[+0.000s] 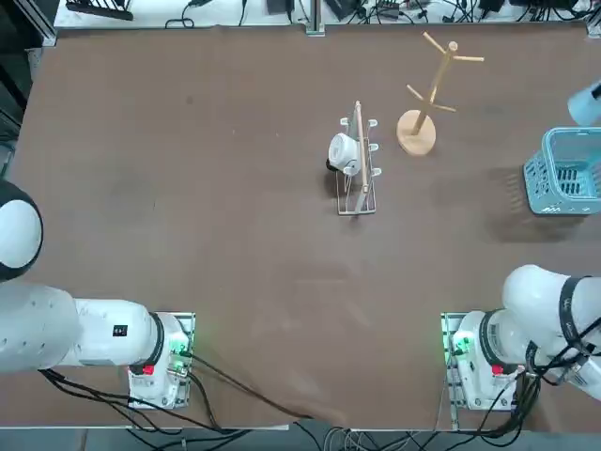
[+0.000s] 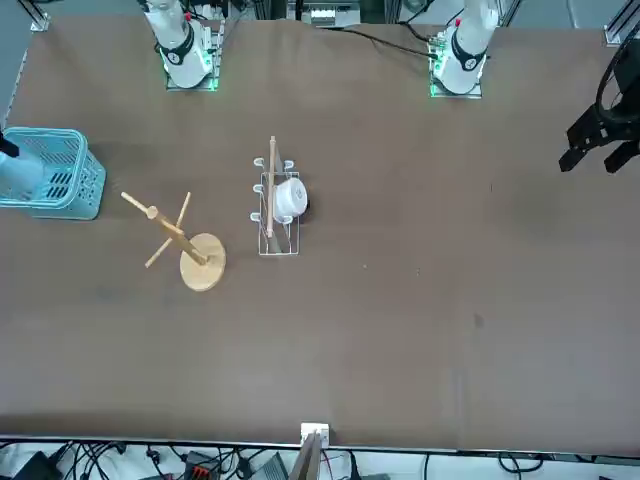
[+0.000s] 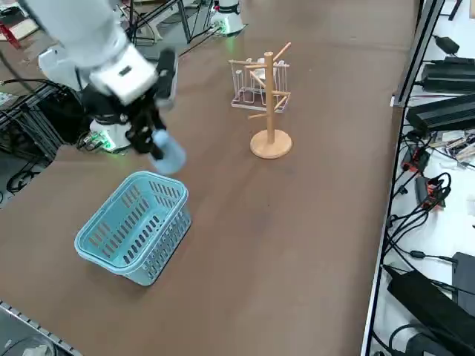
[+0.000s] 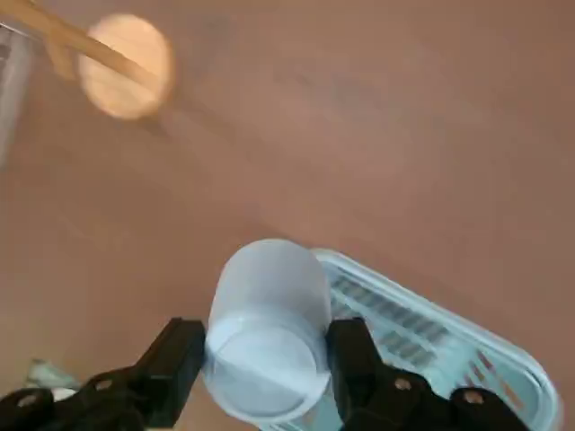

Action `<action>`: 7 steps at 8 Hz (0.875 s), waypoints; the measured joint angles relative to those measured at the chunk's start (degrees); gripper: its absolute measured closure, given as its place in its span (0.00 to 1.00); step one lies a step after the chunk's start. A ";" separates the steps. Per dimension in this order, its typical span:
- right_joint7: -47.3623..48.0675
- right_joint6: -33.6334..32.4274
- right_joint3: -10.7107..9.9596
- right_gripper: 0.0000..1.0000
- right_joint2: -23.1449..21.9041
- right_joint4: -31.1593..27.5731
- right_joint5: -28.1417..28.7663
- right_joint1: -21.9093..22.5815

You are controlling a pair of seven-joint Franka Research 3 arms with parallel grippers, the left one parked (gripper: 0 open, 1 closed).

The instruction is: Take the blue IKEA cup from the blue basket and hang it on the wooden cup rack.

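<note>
My right gripper (image 3: 151,138) hangs in the air above the far edge of the blue basket (image 3: 133,225), shut on the blue IKEA cup (image 3: 168,154). The wrist view shows the pale cup (image 4: 267,329) clamped between the two black fingers (image 4: 356,359), with the basket (image 4: 431,346) below it. In the top view the cup (image 1: 586,103) shows at the right edge above the basket (image 1: 566,172). The wooden cup rack (image 1: 427,86) stands upright to the left of the basket, its pegs bare; its disc base (image 3: 271,144) lies well beyond the gripper in the right side view.
A low wire rack (image 1: 358,170) with a wooden bar holds a white mug (image 1: 343,152) near the table's middle, left of the wooden rack. The table's right edge runs close past the basket.
</note>
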 joint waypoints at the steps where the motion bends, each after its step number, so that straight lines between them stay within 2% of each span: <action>1: -1.17 -3.73 0.58 0.20 0.05 1.69 5.10 0.34; 4: -3.18 -8.95 1.21 0.20 0.29 2.91 18.91 1.51; 7: -3.25 -12.19 3.79 0.20 0.81 4.36 28.10 1.71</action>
